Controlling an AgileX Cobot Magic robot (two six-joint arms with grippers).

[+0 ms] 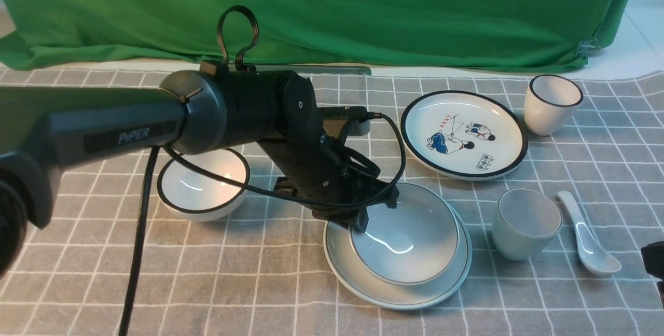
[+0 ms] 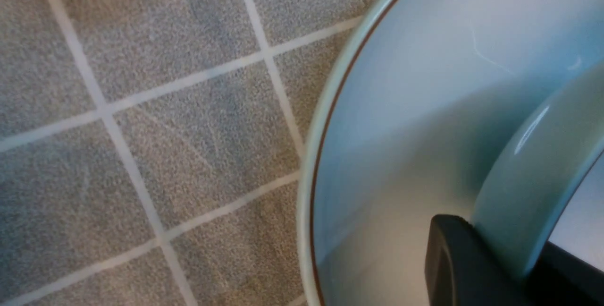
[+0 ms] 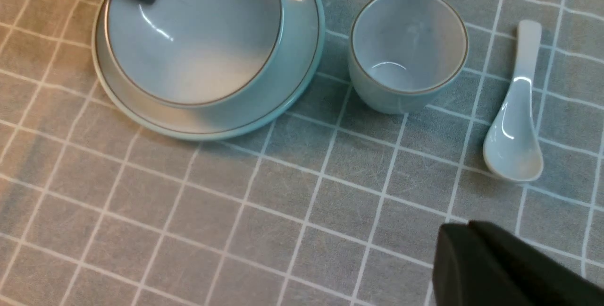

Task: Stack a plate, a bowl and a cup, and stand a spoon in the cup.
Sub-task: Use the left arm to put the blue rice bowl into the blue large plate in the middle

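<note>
Two black fingers (image 2: 450, 259) of the left gripper (image 1: 364, 220) straddle the rim of the bowl (image 1: 407, 240). One sits against the outer wall and the other inside. The pale wall is pinched between them, with the jaws narrowed to its thickness. The grip is at the bowl's far-left edge, with the left arm reaching in from the left.

The bowl sits inside the plate (image 1: 394, 294), pushed a little toward the far-right side. A wider band of bare plate shows on the near and left sides. The plate lies flat on the grey checked cloth (image 1: 259, 274), near centre.

The cup (image 1: 526, 222) stands upright and empty, just right of the plate and not touching it. The spoon (image 1: 589, 240) lies on the cloth just right of the cup and apart from it, scoop end near, handle pointing far.

The right gripper (image 3: 467, 244) hangs well above the table at the near right edge, well apart from the spoon and holding nothing that I can see. Only a dark end shows in the right wrist view, but it is shut.

Also on the cloth are a black-rimmed bowl (image 1: 203, 183) to the left, a cartoon plate (image 1: 463, 134) on the far side and a black-rimmed cup (image 1: 551, 103) at far right.
</note>
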